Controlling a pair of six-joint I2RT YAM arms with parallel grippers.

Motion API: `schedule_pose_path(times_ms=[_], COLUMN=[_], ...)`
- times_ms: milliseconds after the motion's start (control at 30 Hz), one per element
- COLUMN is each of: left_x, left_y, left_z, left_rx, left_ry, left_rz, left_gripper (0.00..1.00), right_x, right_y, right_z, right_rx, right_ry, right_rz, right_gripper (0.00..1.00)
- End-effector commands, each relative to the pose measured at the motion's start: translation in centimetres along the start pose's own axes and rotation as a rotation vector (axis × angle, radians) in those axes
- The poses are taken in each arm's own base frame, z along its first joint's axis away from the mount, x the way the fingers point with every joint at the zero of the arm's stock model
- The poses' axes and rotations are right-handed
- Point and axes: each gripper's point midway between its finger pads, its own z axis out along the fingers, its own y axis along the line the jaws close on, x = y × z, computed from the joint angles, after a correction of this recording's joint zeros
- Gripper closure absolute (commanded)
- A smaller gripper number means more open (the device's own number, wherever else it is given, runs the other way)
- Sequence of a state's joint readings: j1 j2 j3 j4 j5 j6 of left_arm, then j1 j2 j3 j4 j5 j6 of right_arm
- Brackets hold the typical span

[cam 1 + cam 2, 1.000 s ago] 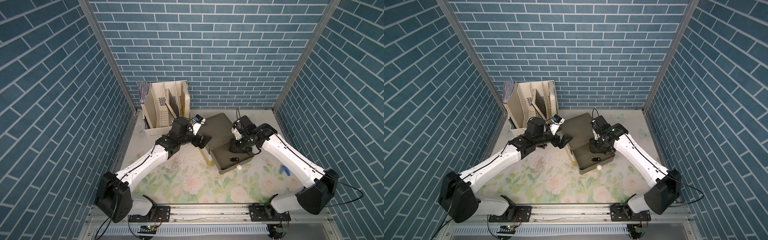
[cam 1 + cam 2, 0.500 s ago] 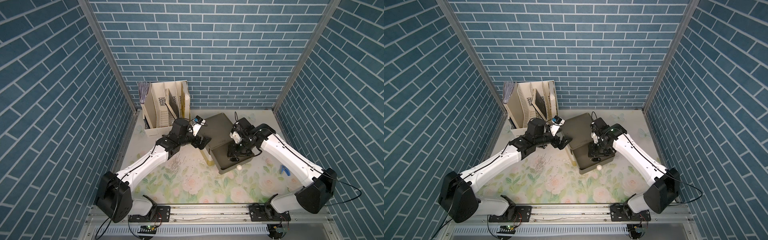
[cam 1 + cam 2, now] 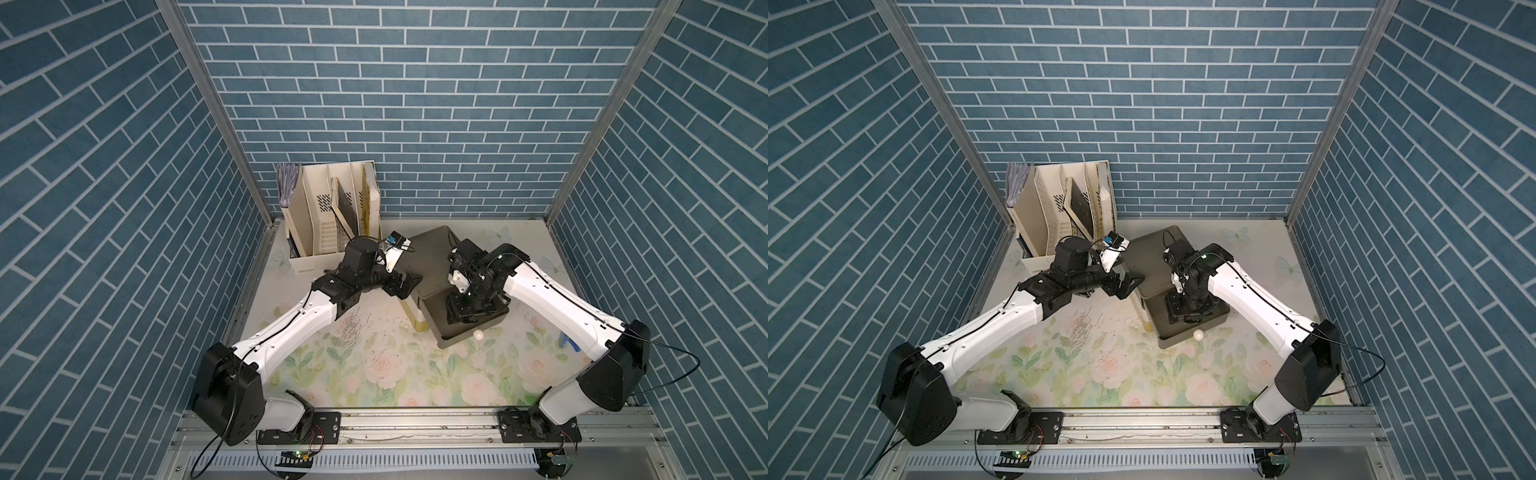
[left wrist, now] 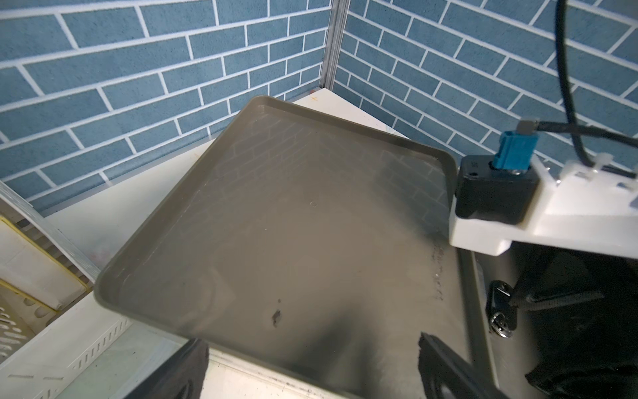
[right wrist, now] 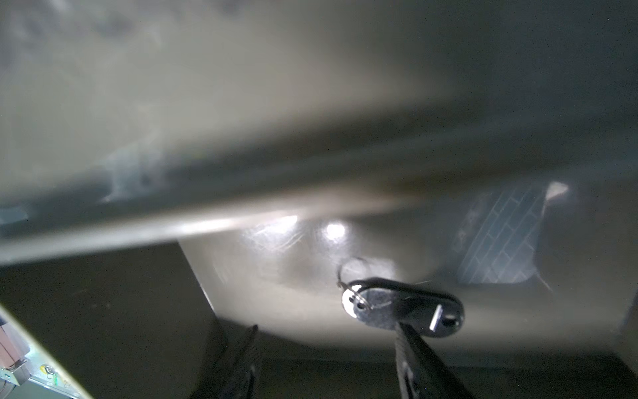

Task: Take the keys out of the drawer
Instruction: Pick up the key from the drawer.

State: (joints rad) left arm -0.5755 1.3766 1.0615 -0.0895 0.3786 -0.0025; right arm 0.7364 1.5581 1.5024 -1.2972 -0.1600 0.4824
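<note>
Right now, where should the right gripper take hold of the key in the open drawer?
Probably grip the key across the narrow width of its shiny oval head, coming straight down into the drawer. It lies flat on the floor, so only its side edges offer purchase. The right gripper's fingers stand apart, one at the head.

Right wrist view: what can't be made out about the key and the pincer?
- key: tag colour; right wrist view shows it part silvery, part dark in the shadowed drawer.
- right pincer: whether a finger touches the key; they overlap in that view.
- Both top views: the key is hidden beneath the right pincer.
</note>
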Motion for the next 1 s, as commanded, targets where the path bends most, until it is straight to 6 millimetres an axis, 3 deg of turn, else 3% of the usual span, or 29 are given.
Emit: schedule_pose_path(times_ms=[0,133,267,533,633,967], left_x=[-0.5,-0.5,-0.5,-0.2,-0.3,-0.1], left_y=[0.1,0.1,0.1,0.2,0.2,0.2], left_z=[-0.3,-0.2,-0.2,-0.4,-0.4,-0.2], left_rx=[-0.008,-0.005,-0.006,-0.013,-0.014,-0.012], left_ry=[-0.02,-0.019,-0.02,-0.014,-0.015,-0.011], left_rz=[0.008,0.011,0.011,0.01,0.01,0.009], left_gripper=[0.0,0.0,0.0,0.0,0.0,0.0], right_x=[0.9,1.1,0.9,-1.1,-1.9,-4.5], right_y=[-0.7,-0.9,-1.4,-2.0,-2.3,-3.6], right_z=[0.6,1.0,1.5,1.6,1.3,-1.5], right_rx=[0.051,0.075,0.104,0.177,0.201,0.253], right_ry=[0.044,0.052,0.062,0.024,-0.003,-0.14], right_rz=[-0.003,-0.003,-0.003,-0.009,-0.007,0.052], right_gripper=[0.35,0.43,0.68,0.95,1.0,1.0])
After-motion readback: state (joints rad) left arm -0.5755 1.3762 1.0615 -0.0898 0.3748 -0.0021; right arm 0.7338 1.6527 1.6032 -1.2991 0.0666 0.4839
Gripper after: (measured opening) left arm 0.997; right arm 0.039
